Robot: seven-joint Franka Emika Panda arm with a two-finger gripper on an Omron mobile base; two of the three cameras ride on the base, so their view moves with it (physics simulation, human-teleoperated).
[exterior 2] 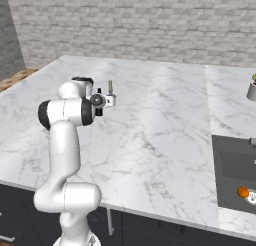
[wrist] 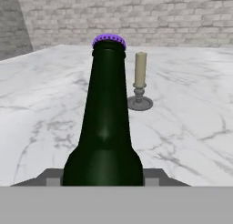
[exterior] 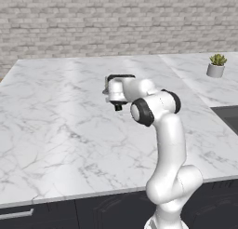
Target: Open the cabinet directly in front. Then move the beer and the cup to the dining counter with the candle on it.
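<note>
The dining counter (exterior: 60,130) spreads wide and white under the arm. Above it the gripper (wrist: 103,180) has its jaws clamped around the beer (wrist: 105,127), a dark green bottle with a purple cap, held upright over the marble. Just beyond stands the candle (wrist: 139,82), with a potted plant (exterior: 216,65) far off.

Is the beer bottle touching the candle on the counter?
Apart. In the hand view the bottle stands close to the camera, and bare marble counter shows between it and the candle, which stands farther back.
</note>
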